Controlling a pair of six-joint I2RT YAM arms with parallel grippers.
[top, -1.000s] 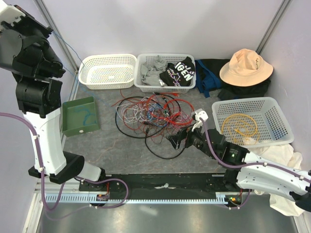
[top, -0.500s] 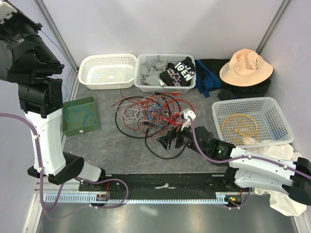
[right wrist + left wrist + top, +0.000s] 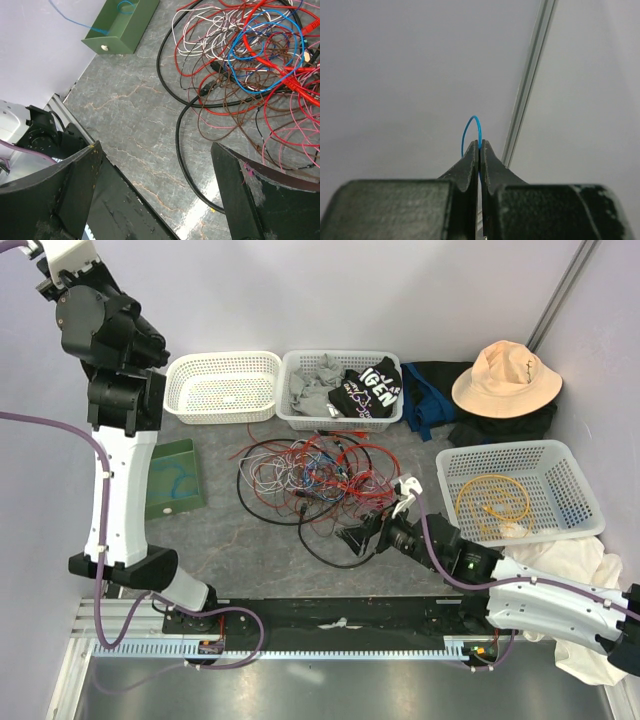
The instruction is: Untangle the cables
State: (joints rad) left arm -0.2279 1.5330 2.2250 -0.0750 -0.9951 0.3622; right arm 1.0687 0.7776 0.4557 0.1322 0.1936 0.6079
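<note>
Left gripper: raised high at the far left corner, against the wall. Jaws pressed together on a thin blue wire, which arches in a small loop just above the tips. The rest of the blue wire slants down along the wall into the green bin at the table's left edge.

Right gripper: low over the table, jaws spread wide and holding nothing. It sits at the near edge of the tangle of cables.

Tangle: red, white, blue, brown and black strands, mid-table, between the green bin and the right-hand basket. A black cable loops out of its near side and runs across the gap between the open fingers. I cannot tell whether it touches either finger.

Open room: bare grey surface between bin and tangle, and along the near edge in front of the arm bases. The far edge is lined by two white baskets and a hat. A coiled yellow cable lies in the right-hand basket.
</note>
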